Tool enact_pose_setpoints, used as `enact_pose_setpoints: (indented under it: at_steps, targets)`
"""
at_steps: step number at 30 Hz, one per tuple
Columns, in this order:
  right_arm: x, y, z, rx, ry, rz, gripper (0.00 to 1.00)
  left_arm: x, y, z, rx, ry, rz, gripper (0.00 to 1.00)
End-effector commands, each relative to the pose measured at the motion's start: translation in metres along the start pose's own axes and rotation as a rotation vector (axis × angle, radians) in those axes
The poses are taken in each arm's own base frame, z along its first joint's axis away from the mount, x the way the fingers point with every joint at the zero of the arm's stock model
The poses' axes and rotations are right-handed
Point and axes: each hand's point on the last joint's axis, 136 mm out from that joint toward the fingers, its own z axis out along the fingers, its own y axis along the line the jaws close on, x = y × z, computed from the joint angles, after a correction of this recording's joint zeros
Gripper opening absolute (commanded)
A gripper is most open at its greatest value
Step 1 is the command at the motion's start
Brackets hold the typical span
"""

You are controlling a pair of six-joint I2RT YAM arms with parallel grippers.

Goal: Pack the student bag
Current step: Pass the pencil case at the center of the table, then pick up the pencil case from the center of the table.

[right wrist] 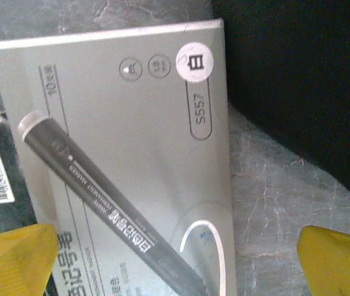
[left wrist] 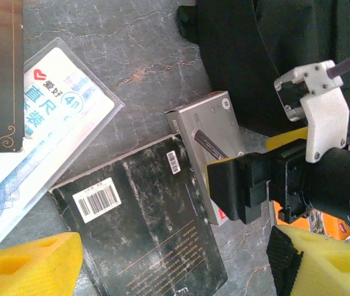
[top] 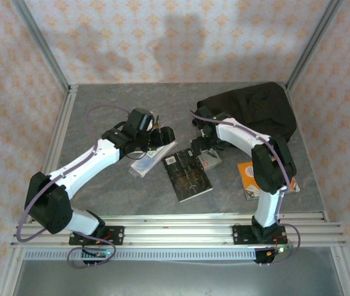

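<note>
Grey stone tabletop (top: 101,105), student bag (top: 255,111) just beside silver marker box (right wrist: 132,123)

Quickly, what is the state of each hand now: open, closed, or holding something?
Left hand: open, holding nothing, over the black book.
Right hand: open wide, straddling the grey marker box, not gripping it.

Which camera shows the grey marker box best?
Right wrist: the grey marker box is close up, print readable. Left wrist shows it smaller, partly behind the right gripper; top external, just a small grey patch.
</note>
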Motion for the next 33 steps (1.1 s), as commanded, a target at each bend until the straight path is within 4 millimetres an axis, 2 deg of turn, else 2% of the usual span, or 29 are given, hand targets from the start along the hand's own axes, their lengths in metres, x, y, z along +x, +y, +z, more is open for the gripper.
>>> enact_pose_setpoints:
  at_steps: [1,10,18,27,30,33]
  targets:
    - [0.000,0.002,-0.011,-0.027,-0.032,-0.017,1.00,-0.006,-0.003,-0.003,0.021,-0.026,0.010,0.80]
    - [0.000,0.012,0.004,-0.070,-0.008,-0.017,1.00,-0.005,-0.002,-0.003,0.019,-0.023,0.011,0.80]
    - [0.003,0.006,0.018,-0.021,0.019,-0.023,0.99,-0.005,-0.003,-0.002,0.023,-0.020,0.011,0.80]
    - [0.013,0.011,0.040,-0.030,0.063,-0.022,0.99,-0.004,-0.002,0.000,0.022,-0.016,0.009,0.80]
    - [0.016,0.009,0.045,-0.015,0.067,-0.013,0.92,-0.004,-0.001,0.001,0.020,-0.014,0.009,0.80]
    - [0.014,0.009,0.042,-0.016,0.047,-0.004,0.85,-0.004,-0.001,0.000,0.016,-0.015,0.010,0.80]
